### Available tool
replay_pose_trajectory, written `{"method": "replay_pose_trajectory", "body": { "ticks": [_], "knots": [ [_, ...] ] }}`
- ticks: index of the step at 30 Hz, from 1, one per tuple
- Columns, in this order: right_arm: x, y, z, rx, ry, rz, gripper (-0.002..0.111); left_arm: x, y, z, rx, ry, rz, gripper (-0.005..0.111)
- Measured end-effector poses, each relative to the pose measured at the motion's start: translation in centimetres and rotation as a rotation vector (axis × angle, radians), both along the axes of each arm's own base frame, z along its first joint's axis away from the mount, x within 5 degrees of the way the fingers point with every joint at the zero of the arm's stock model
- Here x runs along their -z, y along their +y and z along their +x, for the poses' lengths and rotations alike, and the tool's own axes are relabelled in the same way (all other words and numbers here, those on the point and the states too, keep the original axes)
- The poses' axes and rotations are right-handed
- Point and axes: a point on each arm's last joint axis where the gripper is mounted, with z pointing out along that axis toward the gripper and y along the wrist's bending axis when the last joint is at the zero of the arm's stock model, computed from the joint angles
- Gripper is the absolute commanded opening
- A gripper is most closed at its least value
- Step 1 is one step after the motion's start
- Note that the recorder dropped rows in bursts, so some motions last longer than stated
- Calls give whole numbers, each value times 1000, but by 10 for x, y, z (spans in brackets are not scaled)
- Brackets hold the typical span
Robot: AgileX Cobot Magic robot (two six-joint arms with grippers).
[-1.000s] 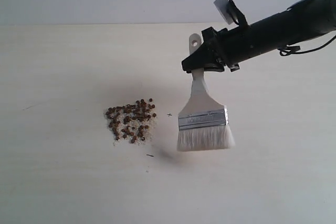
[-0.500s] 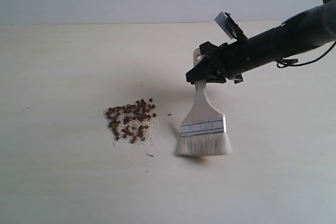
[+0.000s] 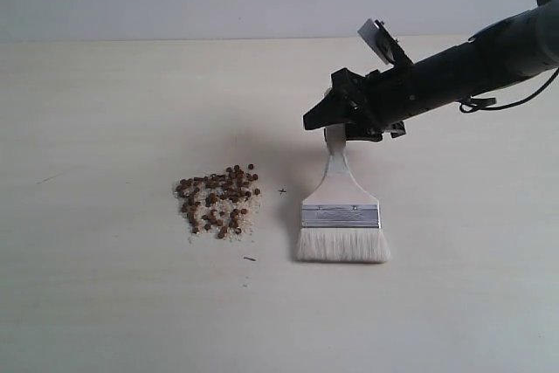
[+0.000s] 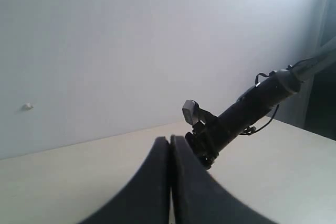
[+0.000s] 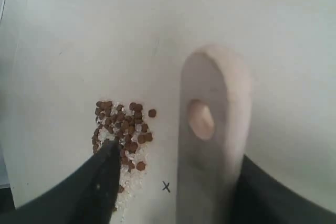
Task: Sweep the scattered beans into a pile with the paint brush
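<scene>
Item: paint brush (image 3: 340,216), wide and flat, pale wooden handle, silver ferrule, off-white bristles; lower centre-right of the exterior view, standing on its bristle tips on the pale table (image 3: 105,111), handle rising toward upper centre-right. Item: beans (image 3: 218,200), small reddish-brown, gathered with fine white grains in one loose clump left of centre, near the brush but clear of it, a small drawn cross (image 3: 282,190) between the two. Item: right gripper (image 3: 336,115), jaws spread about the holed handle end; in the right wrist view one dark finger (image 5: 102,182) stands well off the handle (image 5: 212,124), the other lies close beside it, contact not discernible. Item: left gripper (image 4: 169,145), fingers pressed together on nothing, away from the work. Hazards, as judged: the brush looks propped only by its bristles and the loose bracket of the jaws, so it may topple; falling toward frame left it could strike the clump and scatter the beans again. A finger catching the handle on withdrawal could drag or flick the brush the same way.
</scene>
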Motion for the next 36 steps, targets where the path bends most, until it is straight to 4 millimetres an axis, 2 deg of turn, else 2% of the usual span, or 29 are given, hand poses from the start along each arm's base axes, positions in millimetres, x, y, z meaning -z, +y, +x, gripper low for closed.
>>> {"method": "replay_pose_trajectory", "body": {
  "ticks": [4,11,14,18,19,20,22,26,32,33,36],
  "knots": [
    [-10,-1,4,38,-38,-13,57,0,0,0,0,0,0,0],
    [-53,-4,6,94,-156,-25,54,0,0,0,0,0,0,0],
    [-75,-6,6,120,-215,-48,42,0,0,0,0,0,0,0],
    [-110,-10,-2,127,-307,-90,6,0,0,0,0,0,0,0],
    [-119,-11,-5,129,-327,-94,0,0,0,0,0,0,0,0],
    [-126,-12,-9,130,-341,-95,0,0,0,0,0,0,0,0],
    [-140,-15,-22,138,-378,-104,0,0,0,0,0,0,0,0],
    [-154,-24,-58,162,-442,-152,0,0,0,0,0,0,0,0],
    [-149,-45,-130,269,-521,-265,0,0,0,0,0,0,0,0],
    [-148,-50,-154,297,-552,-272,0,0,0,0,0,0,0,0],
    [-148,-54,-183,315,-584,-262,0,0,0,0,0,0,0,0]
  ]
}}
